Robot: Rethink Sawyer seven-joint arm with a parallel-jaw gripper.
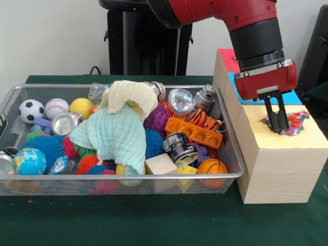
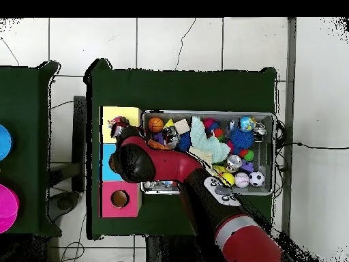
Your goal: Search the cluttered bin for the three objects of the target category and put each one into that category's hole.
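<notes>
Right: gripper (image 1: 279, 122) (multicoloured toy (image 1: 295, 123)) inside yellow hole (image 1: 287, 134).

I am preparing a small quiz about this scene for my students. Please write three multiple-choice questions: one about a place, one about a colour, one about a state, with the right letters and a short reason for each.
1. Where is the gripper?
A. over the mesh bin
B. at the hole in the yellow section of the wooden box
C. above the green table cover

2. What colour is the small basketball in the bin?
A. orange
B. white
C. blue

3. How does the light green cloth lie?
A. folded beside the bin
B. hanging from the gripper
C. spread over toys in the bin

Answers:
1 B: the fingers reach down into the hole of the yellow section, where a multicoloured object sits.
2 A: it is orange with dark lines.
3 C: it drapes across the pile.
</notes>
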